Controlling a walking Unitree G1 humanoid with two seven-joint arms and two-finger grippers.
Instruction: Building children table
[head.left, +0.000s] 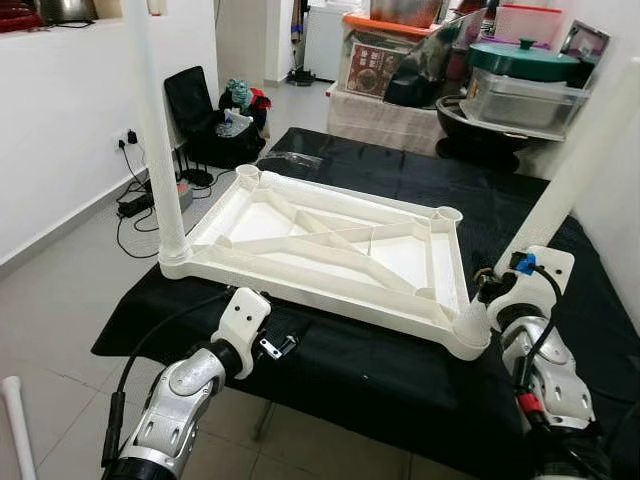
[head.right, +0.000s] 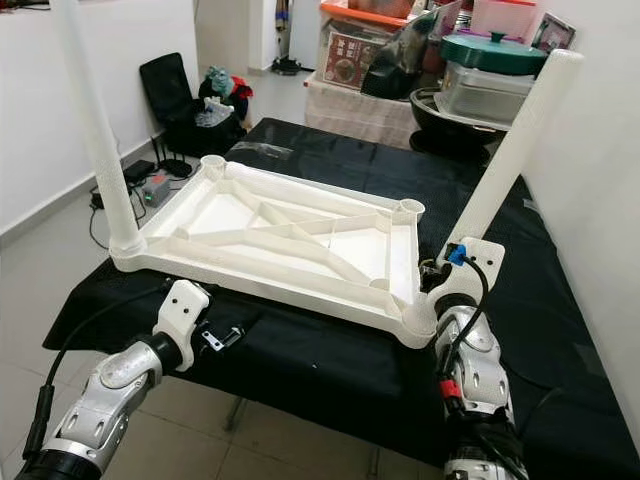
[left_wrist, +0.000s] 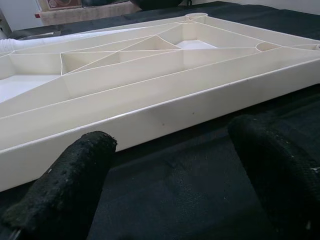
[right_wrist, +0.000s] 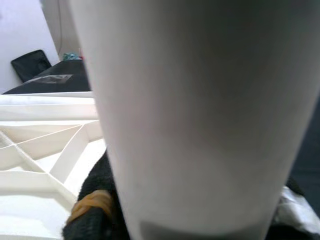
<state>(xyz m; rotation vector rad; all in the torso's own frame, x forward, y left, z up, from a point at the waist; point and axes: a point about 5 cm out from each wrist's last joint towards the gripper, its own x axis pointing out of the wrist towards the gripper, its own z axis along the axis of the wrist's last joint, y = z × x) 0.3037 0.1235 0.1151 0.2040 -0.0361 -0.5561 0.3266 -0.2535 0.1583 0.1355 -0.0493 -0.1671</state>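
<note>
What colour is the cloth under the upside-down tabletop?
Black cloth, under the white plastic tabletop; clearest in the left eye view.

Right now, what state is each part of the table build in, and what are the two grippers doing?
Tabletop: upside down on the black cloth, ribs up.
Near-left leg: upright in its corner socket.
Near-right leg: in its corner socket, leaning outward.
Far sockets: empty.
Left gripper: open, before the near edge.
Right gripper: at the near-right leg.

Our left arm reaches forward and low, wrist level, its left gripper with the two black fingers spread wide apart, holding nothing. Our right arm is raised beside us, the right gripper closed around a white leg.
</note>
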